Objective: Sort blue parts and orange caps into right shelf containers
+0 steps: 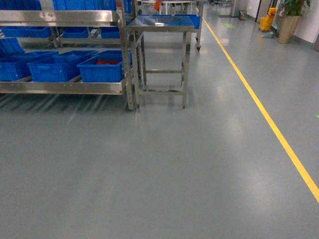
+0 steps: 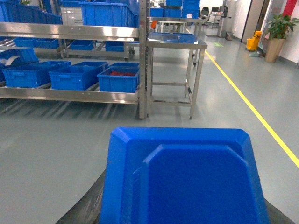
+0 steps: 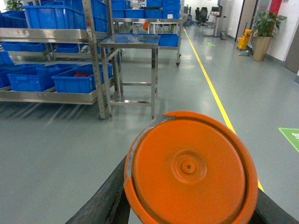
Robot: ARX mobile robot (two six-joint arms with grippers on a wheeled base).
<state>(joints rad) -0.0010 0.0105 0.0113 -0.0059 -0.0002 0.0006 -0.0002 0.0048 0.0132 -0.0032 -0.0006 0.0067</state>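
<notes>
In the left wrist view a blue part (image 2: pixel 187 182), a flat tray-like piece with bevelled corners, fills the lower frame. My left gripper (image 2: pixel 182 215) is shut on it, and its dark fingers (image 2: pixel 86 207) show at the part's sides. My right gripper (image 3: pixel 189 209) is shut on a round orange cap (image 3: pixel 189 168), held between black fingers (image 3: pixel 103 200). Neither gripper shows in the head view. The steel shelf (image 1: pixel 60 87) stands far left ahead. Its lower level carries blue containers (image 1: pixel 102 69), and the rightmost one holds red-orange items (image 1: pixel 107 62).
A steel table (image 1: pixel 162 22) with a blue tray on top stands just right of the shelf. A yellow floor line (image 1: pixel 269 119) runs along the right. A potted plant (image 1: pixel 289 20) and a yellow mop bucket (image 1: pixel 267 21) are far back right. Grey floor lies between me and the shelf.
</notes>
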